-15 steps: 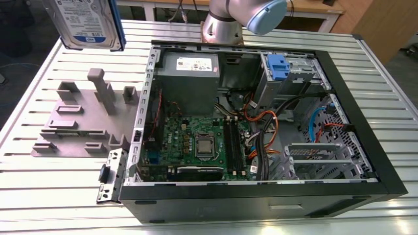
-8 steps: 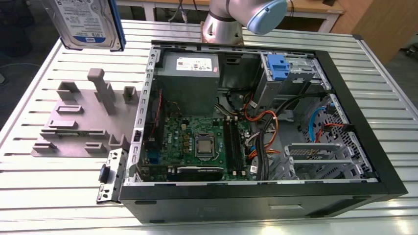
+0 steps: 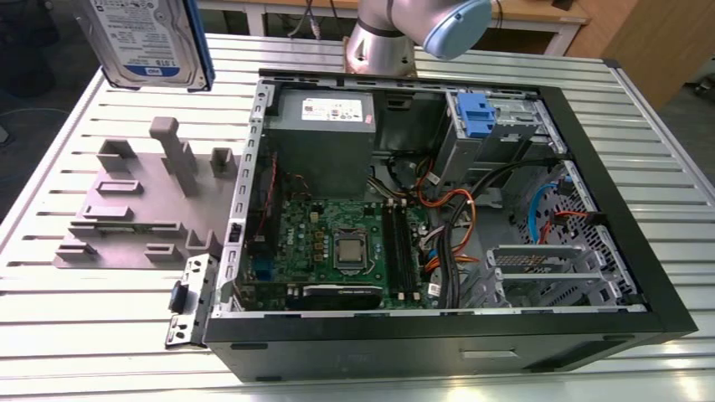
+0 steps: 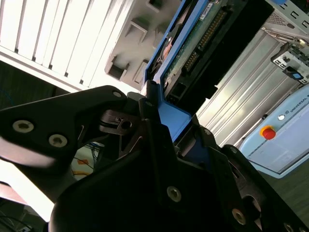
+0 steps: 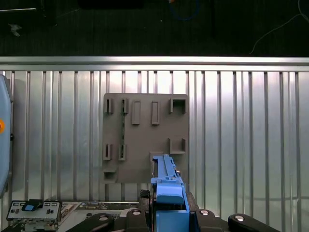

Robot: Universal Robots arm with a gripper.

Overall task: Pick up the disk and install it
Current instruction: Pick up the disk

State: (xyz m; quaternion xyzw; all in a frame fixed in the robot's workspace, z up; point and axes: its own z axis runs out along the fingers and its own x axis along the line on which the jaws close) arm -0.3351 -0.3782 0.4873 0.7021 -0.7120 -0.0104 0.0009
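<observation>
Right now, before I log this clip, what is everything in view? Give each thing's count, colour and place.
disk: one, silver with a blue frame, held in the air at the exterior view's upper left
holder plate: one, grey, on the table, at the case's side on the exterior view's left
computer case: one, black, lying open on the table
motherboard: one, green, inside the case
power supply box: one, grey, white sticker, inside the case
clip: one, blue, in the drive bay
cables: several, orange and black, inside the case
table: one, silver, slatted
arm: one, grey, behind the case
jaws: black, shut on the disk's frame
</observation>
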